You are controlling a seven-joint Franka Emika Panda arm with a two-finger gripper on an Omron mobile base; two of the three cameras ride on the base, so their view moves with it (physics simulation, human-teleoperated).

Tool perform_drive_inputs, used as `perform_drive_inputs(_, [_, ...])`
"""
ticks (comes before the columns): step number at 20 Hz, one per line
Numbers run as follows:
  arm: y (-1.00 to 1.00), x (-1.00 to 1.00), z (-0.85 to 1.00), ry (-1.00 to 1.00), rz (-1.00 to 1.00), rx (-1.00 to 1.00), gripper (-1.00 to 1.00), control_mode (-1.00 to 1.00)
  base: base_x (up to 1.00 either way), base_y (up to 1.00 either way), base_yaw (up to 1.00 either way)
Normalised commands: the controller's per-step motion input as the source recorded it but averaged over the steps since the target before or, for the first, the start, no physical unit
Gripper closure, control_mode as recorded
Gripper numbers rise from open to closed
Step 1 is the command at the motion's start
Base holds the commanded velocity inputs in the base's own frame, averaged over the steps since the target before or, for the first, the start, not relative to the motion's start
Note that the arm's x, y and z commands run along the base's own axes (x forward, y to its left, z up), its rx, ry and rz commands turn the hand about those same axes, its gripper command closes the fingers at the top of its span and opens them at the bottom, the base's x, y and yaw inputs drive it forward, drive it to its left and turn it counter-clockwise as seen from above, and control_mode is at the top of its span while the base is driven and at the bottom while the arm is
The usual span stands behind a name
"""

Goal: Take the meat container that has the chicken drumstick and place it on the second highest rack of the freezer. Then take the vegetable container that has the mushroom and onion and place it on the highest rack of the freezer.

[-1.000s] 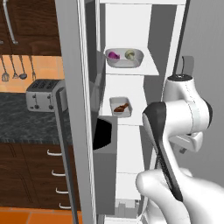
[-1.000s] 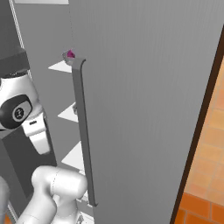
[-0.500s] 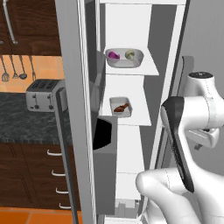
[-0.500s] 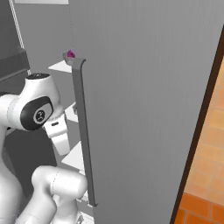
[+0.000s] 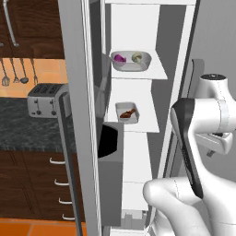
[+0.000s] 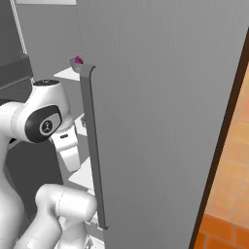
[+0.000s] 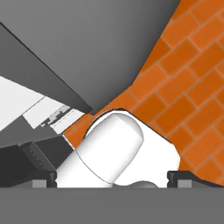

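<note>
Freezer [image 5: 138, 27]: door being held open, its long grey handle [image 6: 92, 146] standing vertical. Toaster [image 5: 44, 99] being kept on the dark counter at left. Highest rack [image 5: 154, 69]: bowl [image 5: 131, 61] with onion [image 5: 120, 58] and mushroom [image 5: 137, 57]. Second highest rack [image 5: 150, 124]: container [image 5: 127, 112], chicken drumstick [image 5: 128, 113] lying diagonally. Gripper [image 7: 111, 177]: jaws being held wide, empty.

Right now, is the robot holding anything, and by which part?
Nothing is held: in the hand view the fingers stand wide apart with no object between them.

Orange brick floor [image 7: 192, 87]; dark wood drawers [image 5: 32, 184], possibly cabinets.
</note>
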Motion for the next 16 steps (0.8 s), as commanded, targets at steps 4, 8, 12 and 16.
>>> perform_drive_inputs(4, [0.0, 0.0, 0.0, 0.0, 0.0, 0.0, -1.0, -1.0, 0.0, 0.0, 0.0])
perform_drive_inputs(8, [0.0, 0.0, 0.0, 0.0, 0.0, 0.0, -1.0, -1.0, 0.0, 0.0, 0.0])
perform_drive_inputs(12, [0.0, 0.0, 0.0, 0.0, 0.0, 0.0, -1.0, -1.0, 0.0, 0.0, 0.0])
perform_drive_inputs(16, [0.0, 0.0, 0.0, 0.0, 0.0, 0.0, -1.0, -1.0, 0.0, 0.0, 0.0])
